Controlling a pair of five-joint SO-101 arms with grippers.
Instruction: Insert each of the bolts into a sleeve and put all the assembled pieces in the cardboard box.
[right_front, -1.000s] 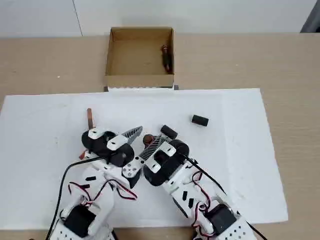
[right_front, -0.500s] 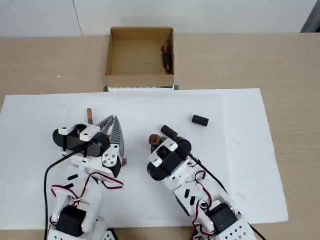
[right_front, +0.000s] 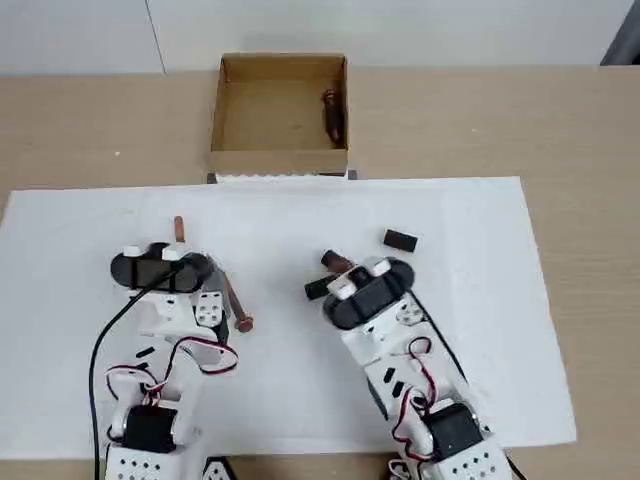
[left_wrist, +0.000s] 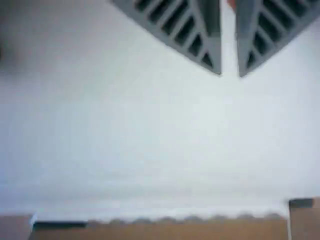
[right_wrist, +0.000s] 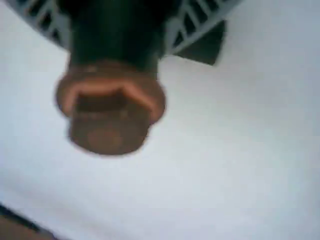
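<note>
The left end effector (left_wrist: 229, 71) has its fingers drawn almost together with a narrow gap between them. They hold nothing, and a rusty bolt (right_front: 233, 303) lies beside them on the white sheet (right_front: 470, 330). The right end effector (right_wrist: 115, 47) is clamped around a black sleeve (right_wrist: 117, 25) with a bolt head (right_wrist: 107, 107) protruding from it. Just beyond the right end effector lies a second sleeve (right_wrist: 204, 45), with a third sleeve (right_front: 400, 240) farther off. A loose bolt (right_front: 179, 229) lies beyond the left end effector. Farthest is the cardboard box (right_front: 280, 160) on the worktop (right_front: 560, 120), with one assembled piece (right_front: 332, 108) inside.
</note>
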